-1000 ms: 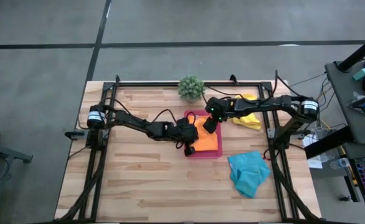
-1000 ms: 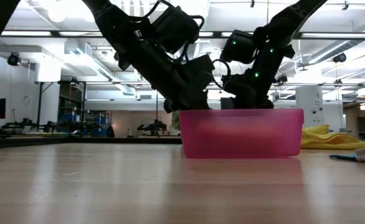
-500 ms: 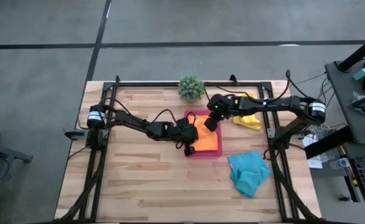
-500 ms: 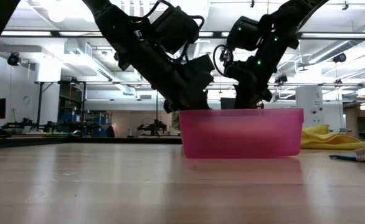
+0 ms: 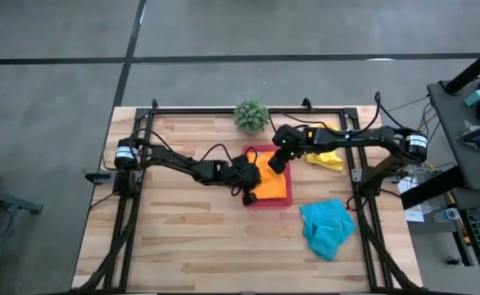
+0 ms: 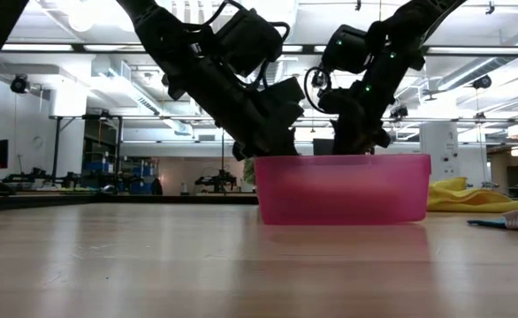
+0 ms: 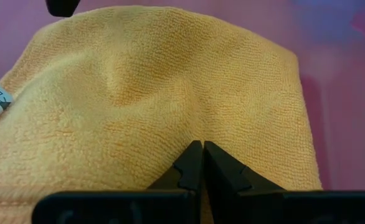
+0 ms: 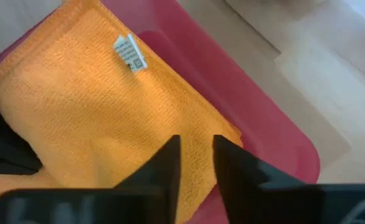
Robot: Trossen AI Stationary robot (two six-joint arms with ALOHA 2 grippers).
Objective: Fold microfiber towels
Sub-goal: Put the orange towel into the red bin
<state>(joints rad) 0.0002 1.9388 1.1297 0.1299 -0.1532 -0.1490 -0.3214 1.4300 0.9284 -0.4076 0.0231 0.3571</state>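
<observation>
**Orange towel folded in pink tray, both pincers over it**

Orange towel (image 5: 274, 182) lies folded inside pink tray (image 5: 266, 202), filling most of tray floor; care label (image 8: 130, 52) up top near one corner. Probably parked in tray as the stacking spot for done pieces. Left pincer (image 7: 197, 165) fully closed, tips touching, pressing down on cloth near tray's left side; looks like flattening or pinning the fold, though whether a pinch of fabric sits between tips can't tell. Right pincer (image 8: 194, 163) hovers just above towel's far edge, narrowly parted, nothing between fingers, no grip seen.

Edges: towel's fold edge runs close along tray wall on right side; thin strip of bare pink left round it, so little slack for sliding fingers under. Tray walls low but in the way of any flat sideways pull; lift-out needs to go up first.

Beyond tray: yellow towel (image 5: 328, 153) bunched near counter's (image 5: 183, 238) back right, under right arm. Turquoise towel (image 5: 327, 227) crumpled front right, well apart from tray. Potted plant (image 5: 251, 115) at back edge, near tray's far corner, so watch right arm's swing there. Front left of counter open wood, best room for spreading next towel.
</observation>
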